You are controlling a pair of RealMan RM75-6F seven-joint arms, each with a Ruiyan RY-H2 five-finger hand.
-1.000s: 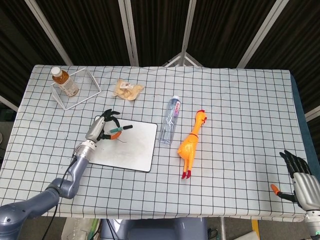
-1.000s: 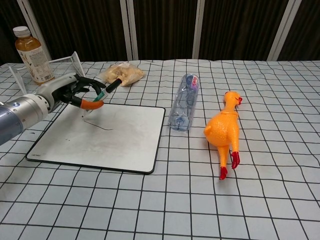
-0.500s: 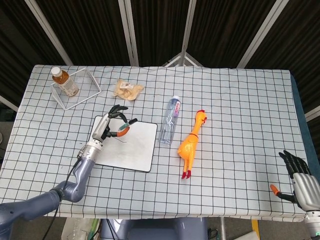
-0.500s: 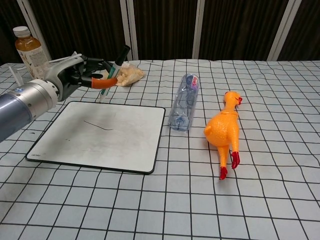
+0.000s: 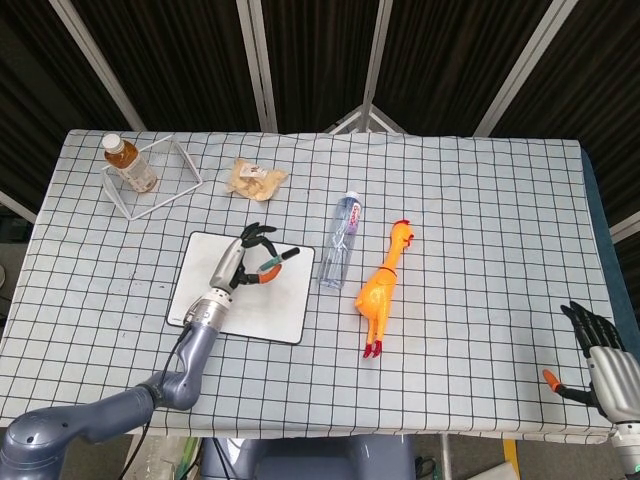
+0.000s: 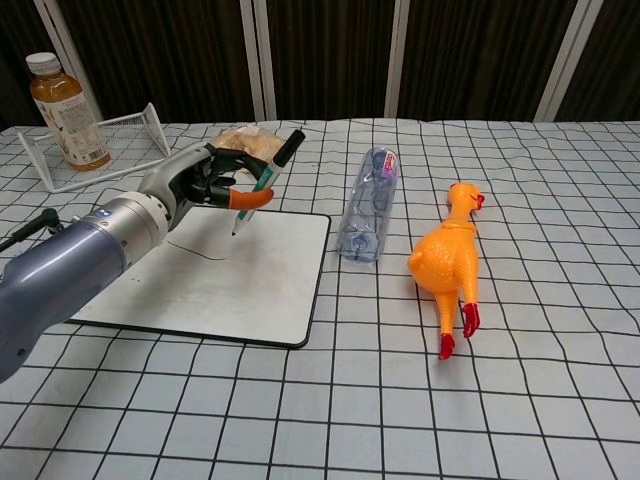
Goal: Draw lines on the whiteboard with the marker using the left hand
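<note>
The left hand has swung across the whiteboard from its far-left corner toward the middle of the far edge, lifting off the surface on the way and now coming back down. It grips the marker between thumb and curled fingers, the black cap end tilted up and to the right toward the water bottle, the tip pointing down at the board. From the chest view the tip looks to sit just above or barely on the white surface; I cannot tell whether it touches. One short dark line lies on the board to the left of the tip, left behind where the hand was a second ago, so a first stroke seems done and the hand appears to be placing itself for a second one, further right. There is bare board ahead and toward the near edge, so room remains. The right hand hangs at the table's near right corner, well apart from everything, fingers spread and holding nothing. The water bottle lies just beside the board's right edge and the rubber chicken beyond it; a long rightward stroke could run the marker off the board toward the bottle.
</note>
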